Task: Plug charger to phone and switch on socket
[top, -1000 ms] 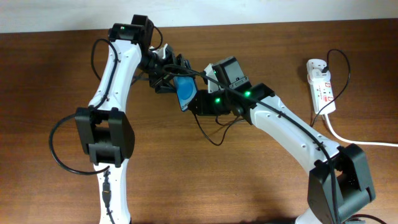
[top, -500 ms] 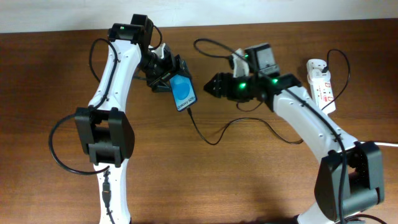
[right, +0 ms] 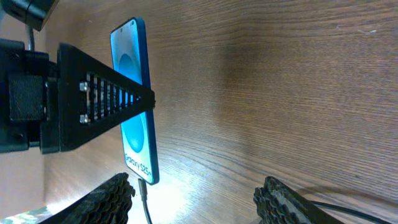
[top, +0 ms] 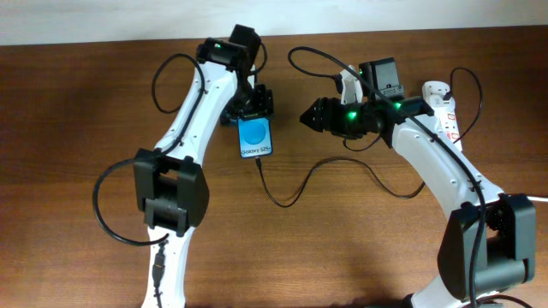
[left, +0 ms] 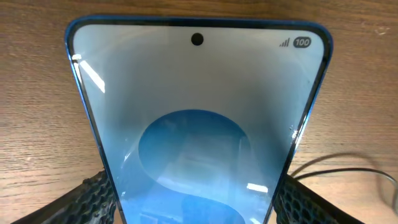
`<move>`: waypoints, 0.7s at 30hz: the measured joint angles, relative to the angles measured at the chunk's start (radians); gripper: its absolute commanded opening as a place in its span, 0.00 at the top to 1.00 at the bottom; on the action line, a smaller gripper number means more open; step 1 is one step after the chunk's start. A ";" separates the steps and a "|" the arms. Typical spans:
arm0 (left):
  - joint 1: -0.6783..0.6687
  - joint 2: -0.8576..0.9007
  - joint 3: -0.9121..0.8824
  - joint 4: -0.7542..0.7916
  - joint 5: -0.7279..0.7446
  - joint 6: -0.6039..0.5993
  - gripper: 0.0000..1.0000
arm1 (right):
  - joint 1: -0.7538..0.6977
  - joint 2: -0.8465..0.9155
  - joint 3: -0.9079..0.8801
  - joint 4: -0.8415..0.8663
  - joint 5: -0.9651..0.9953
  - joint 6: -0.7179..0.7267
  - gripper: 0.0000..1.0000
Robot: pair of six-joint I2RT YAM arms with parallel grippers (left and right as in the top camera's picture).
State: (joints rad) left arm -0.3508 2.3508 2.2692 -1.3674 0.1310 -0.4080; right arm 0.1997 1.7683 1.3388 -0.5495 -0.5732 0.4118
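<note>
Charger [top: 284,204] in phone [top: 255,139] port

Counter [top: 60,111]: brown wood-grain surface filling nearly the whole overhead view, grain running left to right; darker and lighter bands show close up in both wrist views, with a bright glare patch near the lower edge of the right wrist view. Background strip [top: 86,19]: plain pale off-white band along the counter's far edge, at the top of the overhead view
</note>
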 measured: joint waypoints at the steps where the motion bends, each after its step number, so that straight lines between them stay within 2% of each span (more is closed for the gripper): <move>1: -0.003 0.000 0.000 0.000 -0.013 0.000 1.00 | 0.000 0.000 0.000 -0.002 0.005 0.000 0.31; 10: -0.002 0.061 -0.001 -0.063 -0.012 -0.038 1.00 | -0.027 0.000 0.000 -0.031 0.027 -0.024 0.31; 13: -0.003 0.077 -0.001 -0.057 0.043 -0.051 1.00 | -0.045 0.000 0.000 -0.047 0.027 -0.027 0.31; 21: -0.003 0.078 -0.001 0.000 0.057 -0.058 1.00 | -0.045 0.000 0.000 -0.049 0.027 -0.027 0.31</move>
State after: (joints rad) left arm -0.3534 2.4290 2.2684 -1.3674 0.1883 -0.4656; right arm 0.1547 1.7683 1.3388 -0.5983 -0.5461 0.3843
